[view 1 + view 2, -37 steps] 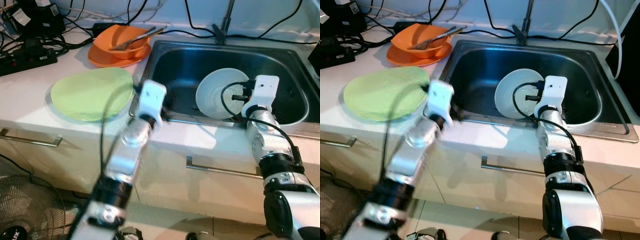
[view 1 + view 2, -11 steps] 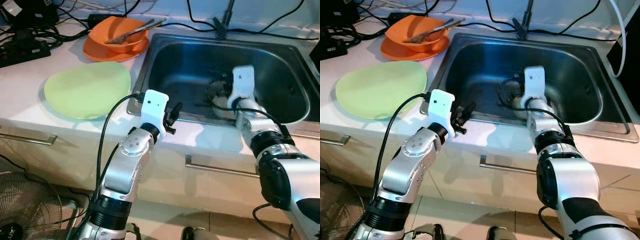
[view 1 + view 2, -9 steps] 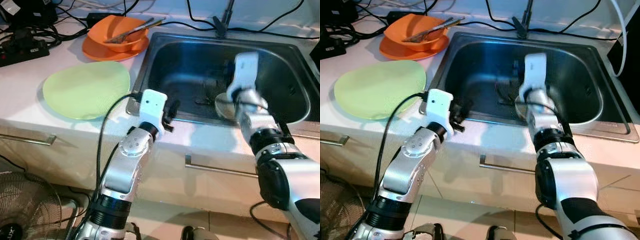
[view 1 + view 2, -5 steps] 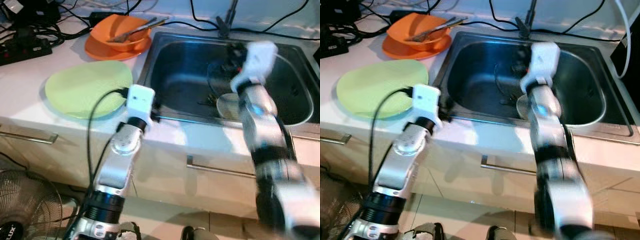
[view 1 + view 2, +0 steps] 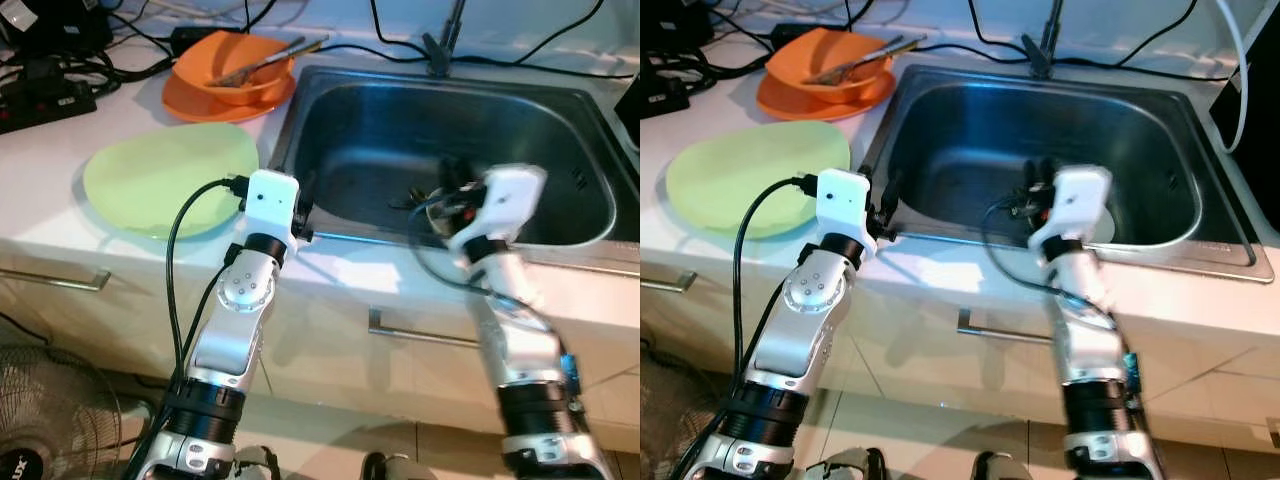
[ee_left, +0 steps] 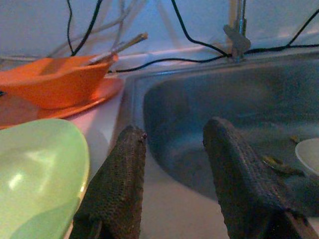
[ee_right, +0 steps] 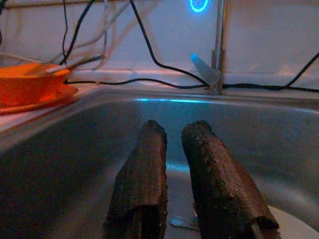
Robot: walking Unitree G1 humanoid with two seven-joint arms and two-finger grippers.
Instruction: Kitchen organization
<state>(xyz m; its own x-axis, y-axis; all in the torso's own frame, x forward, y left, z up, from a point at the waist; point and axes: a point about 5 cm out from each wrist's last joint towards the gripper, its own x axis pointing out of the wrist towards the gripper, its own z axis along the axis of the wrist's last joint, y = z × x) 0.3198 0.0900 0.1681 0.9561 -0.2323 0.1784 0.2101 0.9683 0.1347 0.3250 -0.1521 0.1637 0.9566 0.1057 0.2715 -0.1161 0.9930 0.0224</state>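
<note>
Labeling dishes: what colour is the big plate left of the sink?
Light green plate; clearest in the left eye view.

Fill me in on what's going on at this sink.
The robot stands at the counter with both arms raised over the sink. Its right gripper is held level over the basin above a white bowl lying on the bottom, fingers close together and gripping nothing. The left gripper is open over the sink's front left corner, beside the green plate on the counter. Further back, an orange bowl with utensils in it sits on an orange plate.
</note>
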